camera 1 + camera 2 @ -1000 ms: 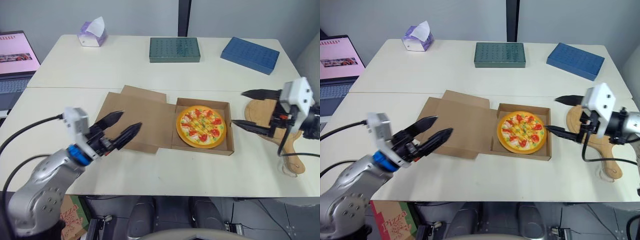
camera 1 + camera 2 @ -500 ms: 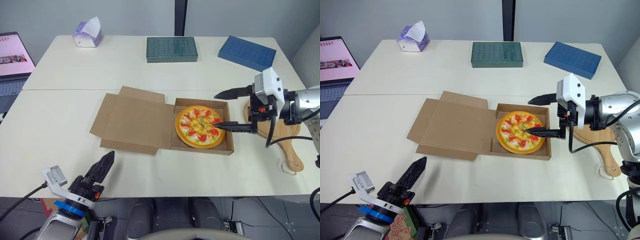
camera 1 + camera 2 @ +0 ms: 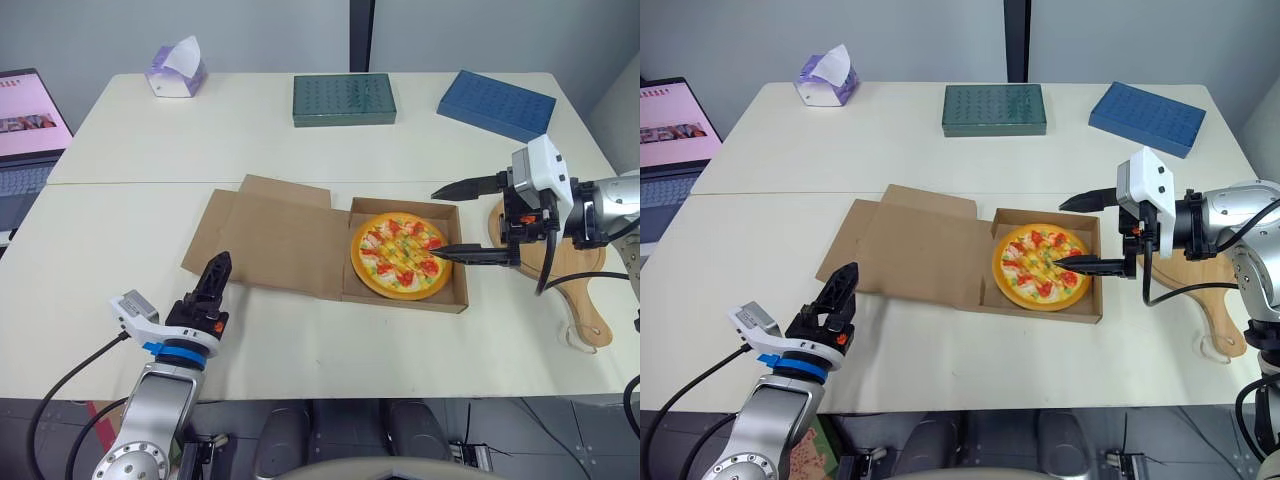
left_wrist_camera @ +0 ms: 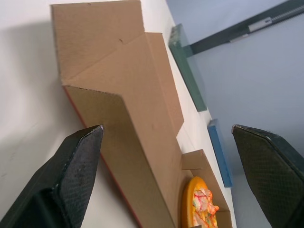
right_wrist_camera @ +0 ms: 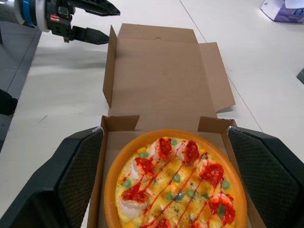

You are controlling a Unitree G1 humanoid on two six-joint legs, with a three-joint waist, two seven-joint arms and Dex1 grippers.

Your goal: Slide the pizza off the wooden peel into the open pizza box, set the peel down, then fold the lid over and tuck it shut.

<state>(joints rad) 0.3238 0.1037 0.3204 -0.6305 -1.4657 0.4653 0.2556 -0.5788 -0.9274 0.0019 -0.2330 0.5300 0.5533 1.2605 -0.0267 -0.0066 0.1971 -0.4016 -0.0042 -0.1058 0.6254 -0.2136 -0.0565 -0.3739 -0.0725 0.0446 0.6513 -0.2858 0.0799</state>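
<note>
Left eye view: pizza (image 3: 402,254) lies inside open box (image 3: 412,300).

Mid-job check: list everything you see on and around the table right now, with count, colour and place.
pizza: 1, orange with red and green toppings, inside the box base
pizza box: 1, brown cardboard, table centre, lid lying open toward the robot's left
peel: 1, light wood, on the table right of the box
tissue box: 1, purple and white, far left corner
green case: 1, dark green, far edge, middle
blue case: 1, blue, far right
laptop: 1, screen lit pink, beyond the table's left edge
table: white
left gripper: black fingers open, near the lid's front left corner
right gripper: black fingers open, over the box's right side
</note>
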